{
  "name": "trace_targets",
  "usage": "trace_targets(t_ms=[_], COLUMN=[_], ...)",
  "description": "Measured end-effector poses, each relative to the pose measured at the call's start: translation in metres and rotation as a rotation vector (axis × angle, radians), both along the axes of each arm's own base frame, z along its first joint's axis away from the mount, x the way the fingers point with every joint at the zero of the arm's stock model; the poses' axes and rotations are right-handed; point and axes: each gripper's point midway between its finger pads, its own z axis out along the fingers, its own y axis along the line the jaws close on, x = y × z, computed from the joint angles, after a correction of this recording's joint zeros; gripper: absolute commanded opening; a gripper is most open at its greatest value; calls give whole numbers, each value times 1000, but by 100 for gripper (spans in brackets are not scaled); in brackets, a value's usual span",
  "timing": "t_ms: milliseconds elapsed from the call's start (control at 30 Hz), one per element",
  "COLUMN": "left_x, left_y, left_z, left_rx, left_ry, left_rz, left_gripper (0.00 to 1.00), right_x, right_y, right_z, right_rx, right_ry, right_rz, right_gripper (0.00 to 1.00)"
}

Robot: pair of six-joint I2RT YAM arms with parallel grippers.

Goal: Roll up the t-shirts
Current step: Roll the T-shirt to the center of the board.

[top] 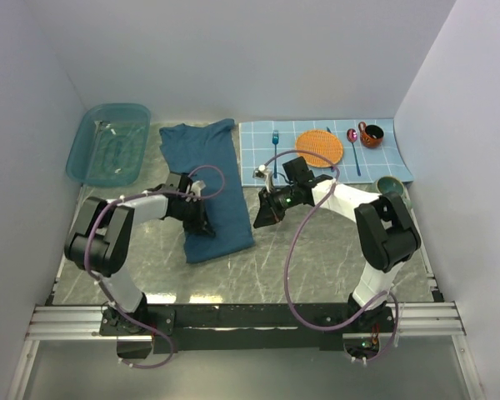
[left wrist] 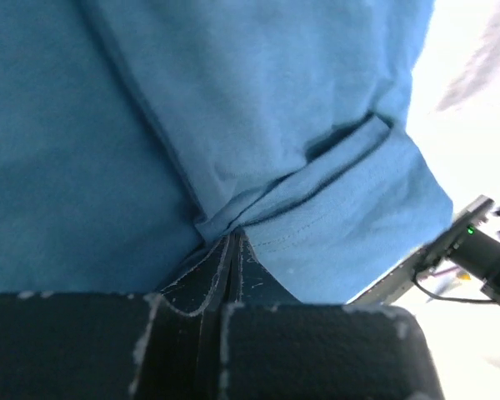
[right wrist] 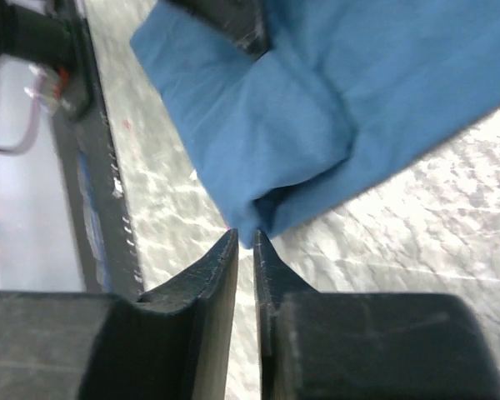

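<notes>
1. The marbled grey table (top: 333, 258) carried everything.
2. The t-shirt (top: 208, 162), folded into a long strip, lay left of the middle. It ran from the far edge toward the arms, between the tub and the placemat.
3. The light blue checked placemat (top: 392, 162) lay at the far right.
4. The translucent blue tub (top: 79, 154) stood at the far left, just beside the t-shirt's far end.
5. The left gripper (left wrist: 235, 237) was pressed together on a pinch of the t-shirt's cloth, toward its near end.
6. The right gripper (right wrist: 244, 237) sat low by the t-shirt's near right corner. Its fingers were a narrow slit apart with nothing between them, and the corner lay just beyond the tips.
7. The orange plate (top: 319, 147) rested on the placemat.
8. A cup (top: 371, 135), a spoon (top: 352, 137) and a fork (top: 276, 142) lay around the plate.
</notes>
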Motion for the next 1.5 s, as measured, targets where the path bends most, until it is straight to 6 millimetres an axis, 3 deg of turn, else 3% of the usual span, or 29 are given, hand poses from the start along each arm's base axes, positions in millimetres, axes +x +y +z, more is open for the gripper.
trace_targets(t_ms=[233,333,400,467,567,633,767,900,1100,1300,1367,1500], left_x=[12,13,15,21,33,39,52,55,36,21,16,0], left_y=[-16,-16,-15,-9,8,24,52,70,76,79,78,70], left_z=[7,9,12,19,37,54,89,105,118,131,133,135], left_rx=[-96,-105,-111,-115,-100,-70,13,83,126,164,187,214], left_ry=[-72,-98,-109,-131,-205,-287,-478,-586,-686,-786,-827,-917], left_rz=[-86,-120,-131,-132,-120,-119,-135,-171,-240,-326,-403,-558], left_gripper=[2,5,10,27,43,47,54,55,55,56,58,58], right_x=[-27,-48,-58,-66,-70,-67,-56,-49,-59,-59,-56,-47], right_y=[1,9,16,24,30,31,33,31,24,28,30,33], right_z=[9,17,20,19,15,10,-2,-24,-57,-63,-62,-65], right_rx=[-5,20,39,54,62,58,34,-7,-50,-77,-94,-153], right_ry=[-248,-384,-467,-544,-648,-722,-852,-948,-1017,-1097,-1118,-1135], right_rz=[174,285,362,439,521,565,639,703,798,841,837,800], right_gripper=[51,55,61,63,65,66,67,67,66,63,61,40])
